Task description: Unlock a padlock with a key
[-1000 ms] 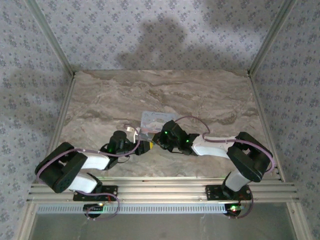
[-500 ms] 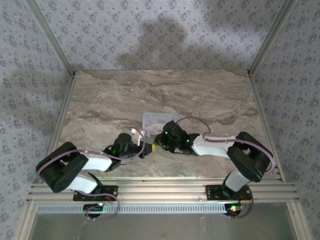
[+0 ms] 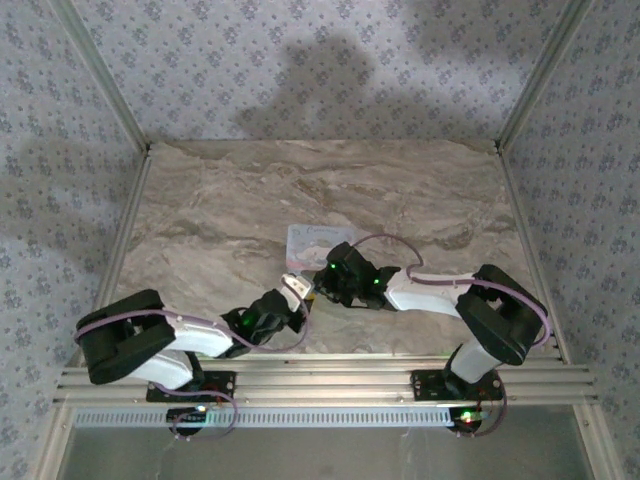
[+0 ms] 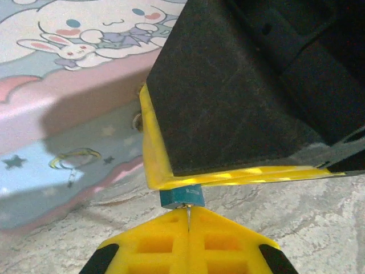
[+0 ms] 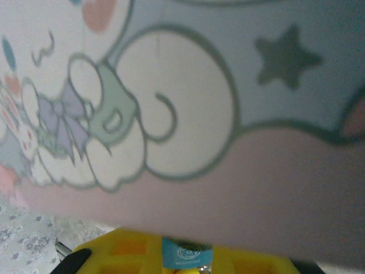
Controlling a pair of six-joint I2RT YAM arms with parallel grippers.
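Overhead, surroundings: a marbled table [image 3: 200,220] is walled by patterned panels; the cartoon tin [image 3: 318,238] lies just beyond the two grippers.
Overhead, arm pose: the left arm is stretched low to the right and the right arm is folded to the left; the left gripper [image 3: 297,289] and the right gripper [image 3: 318,288] are met nose to nose.
Overhead, obscured: the state of the fingers and whatever lies between them cannot be told from here.
Left wrist, obstruction: the right gripper's black body and yellow finger [image 4: 153,165] are set across the upper right, with the tin behind at left.
Left wrist, padlock: the padlock [image 4: 181,197], small and bluish, is seen under that finger's edge, just above the table; most of it is covered.
Left wrist, fingers: the left pads [image 4: 154,245] are pressed together on the key [image 4: 187,212], a thin metal sliver whose tip reaches the padlock.
Right wrist, obstruction: the tin's printed face, blurred, is spread across most of the frame.
Right wrist, fingers: the padlock is gripped between the right gripper's yellow pads at the bottom edge and is cut off below.
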